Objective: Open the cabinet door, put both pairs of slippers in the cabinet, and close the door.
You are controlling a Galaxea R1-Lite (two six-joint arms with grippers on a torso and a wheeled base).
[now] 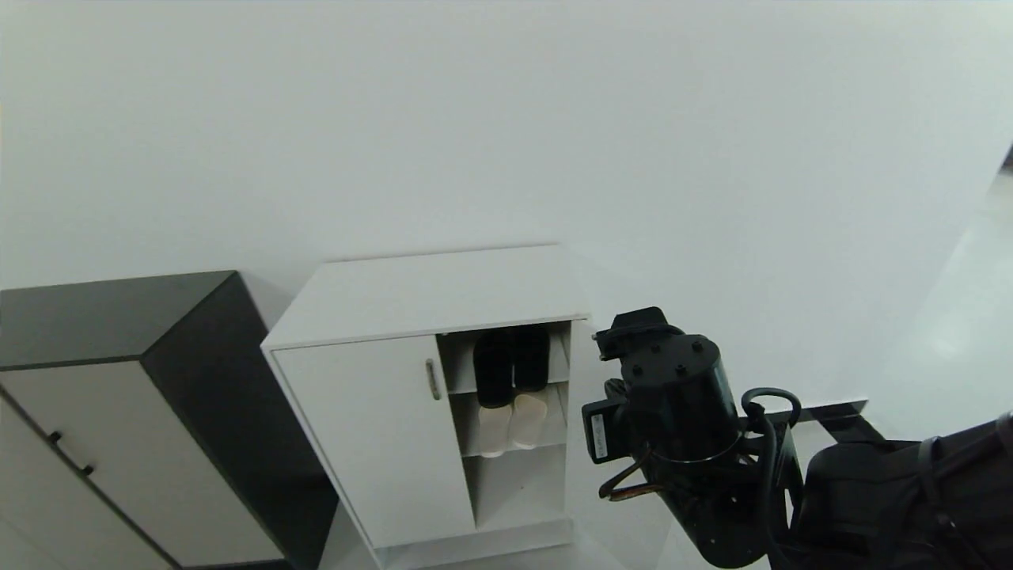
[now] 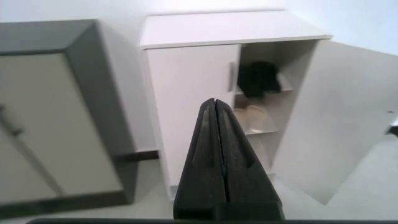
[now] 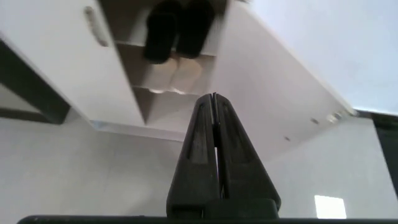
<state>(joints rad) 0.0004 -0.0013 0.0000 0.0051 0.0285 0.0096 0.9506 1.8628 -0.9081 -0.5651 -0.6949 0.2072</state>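
The white cabinet [image 1: 427, 293] stands against the wall with its left door [image 1: 372, 427] closed and its right door [image 2: 339, 118] swung wide open. A black pair of slippers [image 1: 513, 362] lies on the top shelf, and a pale pair of slippers [image 1: 510, 419] on the shelf below it. The bottom compartment [image 1: 518, 483] holds nothing. My right arm [image 1: 673, 404] hangs just right of the opening, and the right gripper [image 3: 214, 99] is shut and empty, pointing toward the open door's inner face [image 3: 280, 93]. My left gripper [image 2: 215, 104] is shut and empty, some way in front of the closed door.
A dark-topped cabinet [image 1: 119, 317] with pale doors stands close to the left of the white one. A plain white wall [image 1: 554, 119] is behind both. Bare pale floor [image 1: 950, 332] stretches to the right.
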